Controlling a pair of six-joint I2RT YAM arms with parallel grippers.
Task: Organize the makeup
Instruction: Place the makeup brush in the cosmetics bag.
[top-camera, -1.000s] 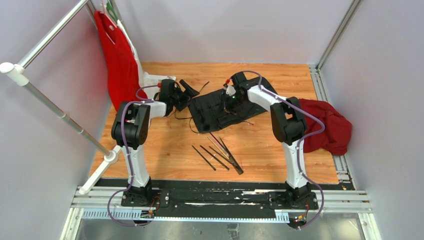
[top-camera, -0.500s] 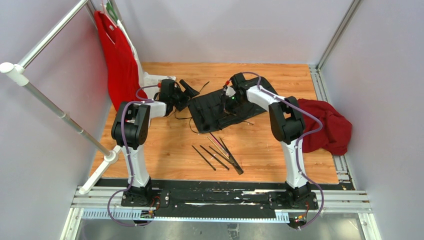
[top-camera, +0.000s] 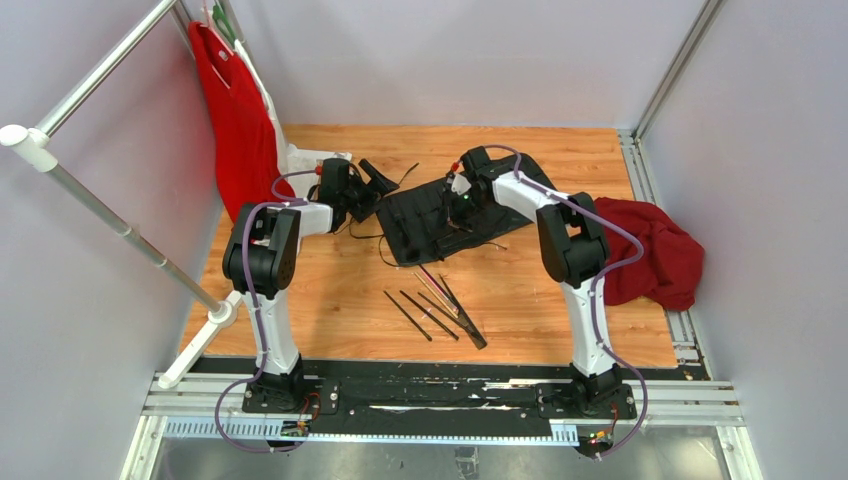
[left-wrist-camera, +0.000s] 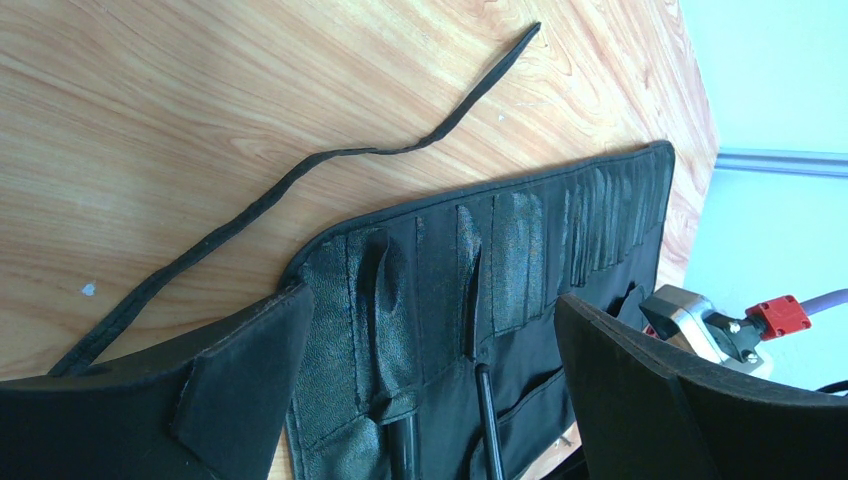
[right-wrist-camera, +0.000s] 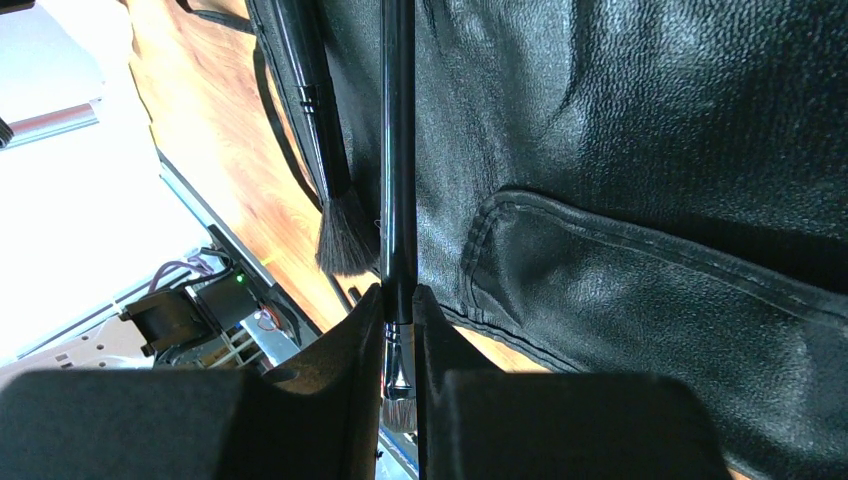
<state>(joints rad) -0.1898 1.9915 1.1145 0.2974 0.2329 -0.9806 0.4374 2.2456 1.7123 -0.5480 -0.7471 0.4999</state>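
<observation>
Right gripper (top-camera: 455, 190), top view: low over the middle of the black slotted roll (top-camera: 420, 225), jaws hidden by the wrist. Left gripper (top-camera: 366, 196) is at the roll's left edge. Loose brushes (top-camera: 436, 305) lie on the table (top-camera: 330, 290) between the two bases, fanned diagonally, well apart from both grippers.

Left wrist view: left gripper (left-wrist-camera: 430, 310) spread wide, holding nothing. Roll lies beneath it, cord (left-wrist-camera: 300, 180) trailing over the wood.

Right wrist view: right gripper (right-wrist-camera: 398, 300) pinched on a thin black brush (right-wrist-camera: 398, 150) just above its bristles. Shaft runs straight out from the fingertips across the roll. Second brush (right-wrist-camera: 312, 110) lies just beside it, nearly parallel.

Judgement: the right arm does the work, and the next move slides the brush along that axis into a slot.
</observation>
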